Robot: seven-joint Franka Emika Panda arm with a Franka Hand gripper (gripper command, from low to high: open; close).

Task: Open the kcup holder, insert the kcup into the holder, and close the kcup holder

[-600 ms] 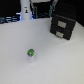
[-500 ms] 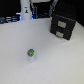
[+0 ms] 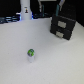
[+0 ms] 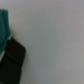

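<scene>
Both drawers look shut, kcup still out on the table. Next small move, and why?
Probably move toward the kcup holder to pull a drawer open first. Both its stacked fronts look shut, and the kcup stands apart on the white table, nearer the camera, untouched. The gripper shows in both views, but its state can't be told; the wrist view is blurred, but shows a teal finger beside the black holder.

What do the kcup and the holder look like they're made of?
The kcup: probably thin plastic, with a whitish, translucent-looking body and a green top, possibly foil; too blurry to be sure. The holder: black and boxy with a mostly matte look and flat drawer fronts; plastic or painted metal, the pictures leave that open.
</scene>
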